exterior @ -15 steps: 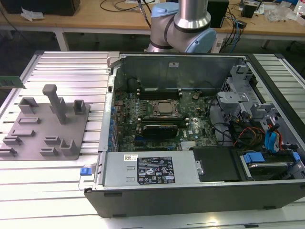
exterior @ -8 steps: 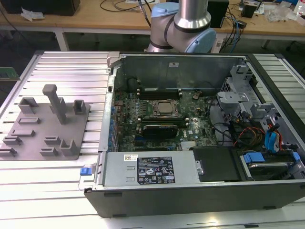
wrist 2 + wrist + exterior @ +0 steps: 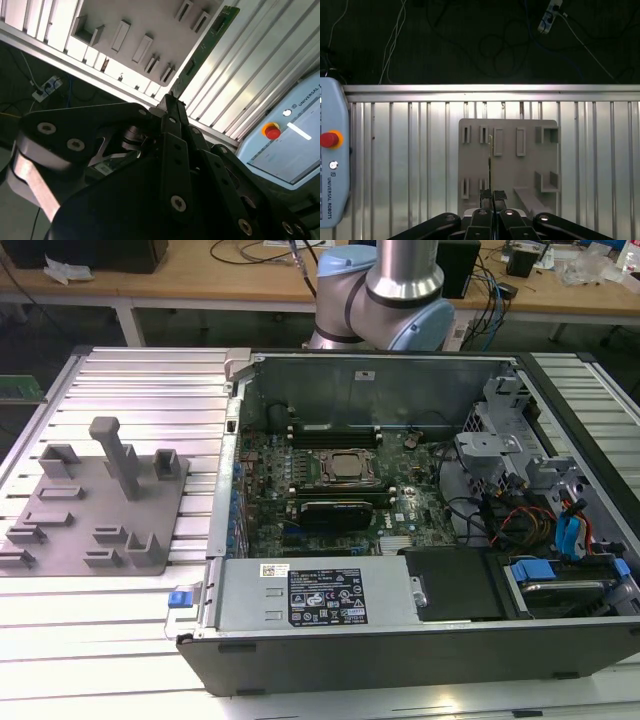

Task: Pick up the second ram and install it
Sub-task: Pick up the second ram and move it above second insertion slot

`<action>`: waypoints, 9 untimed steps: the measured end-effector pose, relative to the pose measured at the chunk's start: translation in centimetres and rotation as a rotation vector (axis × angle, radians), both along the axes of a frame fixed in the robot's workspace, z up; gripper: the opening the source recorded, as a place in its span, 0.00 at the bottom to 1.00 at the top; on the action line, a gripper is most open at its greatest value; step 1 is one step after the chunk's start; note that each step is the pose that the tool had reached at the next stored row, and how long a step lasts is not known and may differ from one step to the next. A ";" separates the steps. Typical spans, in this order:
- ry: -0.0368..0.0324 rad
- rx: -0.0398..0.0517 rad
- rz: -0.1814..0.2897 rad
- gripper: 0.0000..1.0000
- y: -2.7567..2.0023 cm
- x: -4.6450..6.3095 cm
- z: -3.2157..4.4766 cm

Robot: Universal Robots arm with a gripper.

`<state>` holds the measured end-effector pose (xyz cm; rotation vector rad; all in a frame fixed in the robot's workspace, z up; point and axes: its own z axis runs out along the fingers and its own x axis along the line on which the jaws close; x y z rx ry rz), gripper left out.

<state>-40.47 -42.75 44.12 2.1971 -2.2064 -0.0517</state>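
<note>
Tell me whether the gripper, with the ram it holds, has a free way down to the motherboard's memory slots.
Probably yes. The gripper is shut on the second ram over the grey holder tray; the case lies open on top, and nothing covers the slots beside the processor.

Thin green second ram (image 3: pixel 206 42) in pincer (image 3: pixel 171 98)

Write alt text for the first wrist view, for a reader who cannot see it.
The gripper is shut on the second ram, seen edge-on as a thin strip over the grey holder tray. The tray lies on a ribbed metal table, beside a control pendant with a red button.
</note>
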 end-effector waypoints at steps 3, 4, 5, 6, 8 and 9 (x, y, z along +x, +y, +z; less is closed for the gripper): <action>0.0000 0.0000 0.000 0.09 0.00 0.9 0.00; 0.0000 0.0000 0.000 0.09 0.00 1.1 0.00; -0.0001 0.0000 0.000 0.09 0.00 1.3 0.00; 0.0000 0.0000 0.000 0.09 0.00 1.4 0.00; 0.0000 0.0000 0.000 0.09 0.00 1.9 0.00; -0.0001 0.0000 0.000 0.09 0.00 2.3 0.00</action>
